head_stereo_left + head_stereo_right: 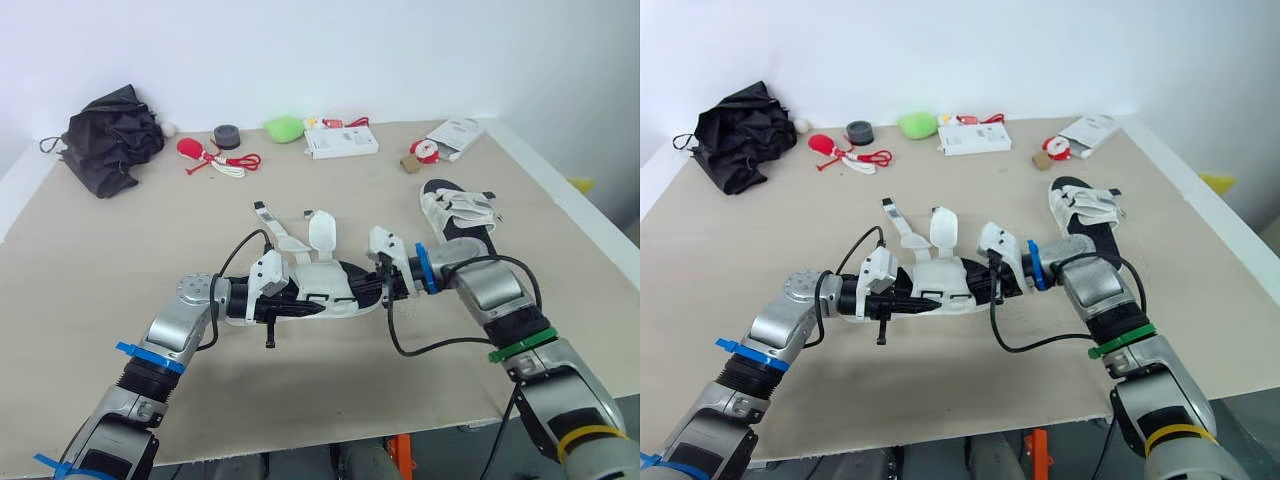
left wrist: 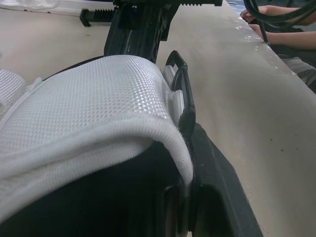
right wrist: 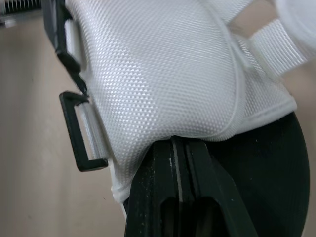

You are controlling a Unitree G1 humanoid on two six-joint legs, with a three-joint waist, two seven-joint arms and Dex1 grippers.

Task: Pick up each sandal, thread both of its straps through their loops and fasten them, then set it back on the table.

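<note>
I have one sandal (image 1: 322,288) between my two arms, near the middle of the surface (image 1: 110,270) and low over it. I cannot tell whether its sole touches. My left gripper (image 1: 264,297) is clamped on the edge of its white upper, at the side by the black loop, and my right gripper (image 1: 386,281) is clamped on one end, with its fingers pressed together on the sole and the white mesh upper.

By my reckoning the work on this sandal is hardly begun. Its straps (image 1: 322,230) stand up loose and open above the footbed, and the black loop (image 3: 78,131) at the side hangs empty with nothing threaded through it. Both straps have yet to be threaded and fastened, and then the sandal has to go back down.

The second sandal (image 1: 458,214) lies on the surface well apart, beyond my right arm. Its white straps lie flat across it, which looks fastened to me, though I cannot make out the loops from here. If so, about half the job is done.

As for writing, the sandals show no brand mark that I can see. A white box (image 1: 341,142) and a card packet (image 1: 456,134) at the far edge carry print and red marks, too small to read.
</note>
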